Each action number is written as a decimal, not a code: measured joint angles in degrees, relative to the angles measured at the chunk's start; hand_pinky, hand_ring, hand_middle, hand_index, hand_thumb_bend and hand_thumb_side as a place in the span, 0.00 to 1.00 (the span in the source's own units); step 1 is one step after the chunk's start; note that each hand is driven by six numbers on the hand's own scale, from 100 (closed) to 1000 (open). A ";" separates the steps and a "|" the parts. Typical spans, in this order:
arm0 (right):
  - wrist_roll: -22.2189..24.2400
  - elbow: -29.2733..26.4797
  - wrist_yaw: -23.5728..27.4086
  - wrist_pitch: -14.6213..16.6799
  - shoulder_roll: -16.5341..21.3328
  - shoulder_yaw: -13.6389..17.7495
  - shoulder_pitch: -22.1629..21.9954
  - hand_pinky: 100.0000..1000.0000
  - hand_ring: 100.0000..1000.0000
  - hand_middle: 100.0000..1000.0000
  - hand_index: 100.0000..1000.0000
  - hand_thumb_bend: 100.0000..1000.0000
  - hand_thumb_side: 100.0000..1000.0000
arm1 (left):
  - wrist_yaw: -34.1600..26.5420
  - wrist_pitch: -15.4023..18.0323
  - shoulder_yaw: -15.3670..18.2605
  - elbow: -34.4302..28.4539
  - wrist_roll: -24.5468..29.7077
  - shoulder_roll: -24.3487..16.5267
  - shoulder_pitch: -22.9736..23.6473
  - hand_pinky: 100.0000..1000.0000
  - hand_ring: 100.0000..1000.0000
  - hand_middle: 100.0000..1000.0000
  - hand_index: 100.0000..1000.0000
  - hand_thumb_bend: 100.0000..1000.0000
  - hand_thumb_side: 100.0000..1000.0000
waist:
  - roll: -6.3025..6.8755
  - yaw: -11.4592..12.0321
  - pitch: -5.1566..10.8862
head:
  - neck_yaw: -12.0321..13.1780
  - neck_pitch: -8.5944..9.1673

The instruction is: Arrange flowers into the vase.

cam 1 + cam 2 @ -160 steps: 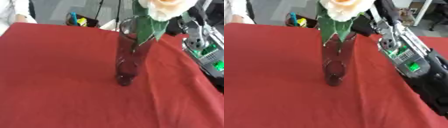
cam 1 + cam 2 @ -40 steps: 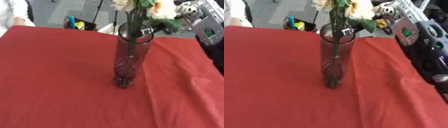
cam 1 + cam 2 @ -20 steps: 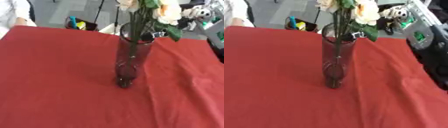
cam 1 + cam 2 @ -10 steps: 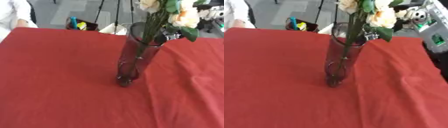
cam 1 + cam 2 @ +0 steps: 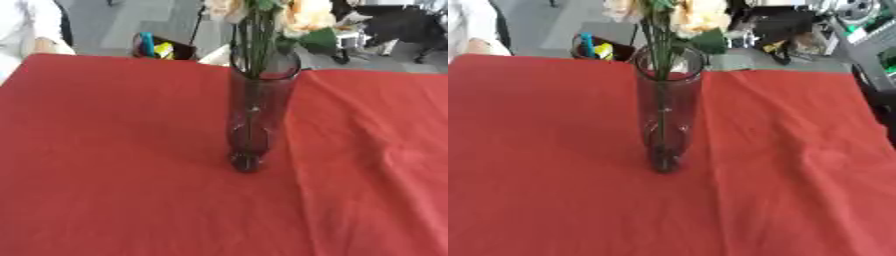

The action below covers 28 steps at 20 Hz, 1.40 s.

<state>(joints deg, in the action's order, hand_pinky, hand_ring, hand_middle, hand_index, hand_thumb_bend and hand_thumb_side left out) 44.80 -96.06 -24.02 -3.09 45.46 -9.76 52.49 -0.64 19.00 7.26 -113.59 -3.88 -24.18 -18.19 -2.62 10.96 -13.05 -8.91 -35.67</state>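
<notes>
Cream and pale-peach flowers on green stems (image 5: 677, 20) already stand in the tall dark-tinted glass cylinder vase (image 5: 256, 115) at centre of the red tablecloth (image 5: 114, 165), blooms toward 12 o'clock, no loose stems visible, right robot hand pulling away at the top-right edge, so task looks done.

Flowers (image 5: 302, 17) in upright vase (image 5: 256, 115)
</notes>
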 measured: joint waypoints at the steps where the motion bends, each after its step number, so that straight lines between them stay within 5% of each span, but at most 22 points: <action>1: -0.94 -0.42 0.13 -0.13 -0.25 -0.40 0.35 0.87 0.81 0.79 0.99 0.59 1.00 | 0.00 -0.02 -0.01 0.00 0.02 0.00 -0.05 0.69 0.86 0.85 0.94 0.00 0.97 | 0.00 -0.01 0.00 | -0.06 0.00; 17: 3.40 -0.46 -2.89 0.54 -0.77 -1.89 1.35 0.88 0.85 0.84 1.00 0.66 1.00 | -0.02 -0.03 -0.01 0.00 0.02 0.00 -0.19 0.69 0.86 0.85 0.94 0.00 0.97 | -0.38 -0.06 0.32 | -0.20 0.00; 28: 7.08 -0.24 -7.80 1.40 3.05 -1.74 -4.37 0.91 0.93 0.90 1.00 0.65 0.98 | 0.00 -0.05 0.00 0.00 0.01 0.00 -0.07 0.69 0.87 0.85 0.95 0.00 0.98 | -0.17 -1.01 0.32 | -1.91 -0.45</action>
<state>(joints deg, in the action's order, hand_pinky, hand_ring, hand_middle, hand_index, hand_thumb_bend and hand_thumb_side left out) 51.88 -96.30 -31.81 -1.69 48.51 -11.50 48.12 -0.64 18.95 7.25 -113.59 -3.87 -24.18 -18.25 -2.79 9.94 -12.73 -10.82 -36.12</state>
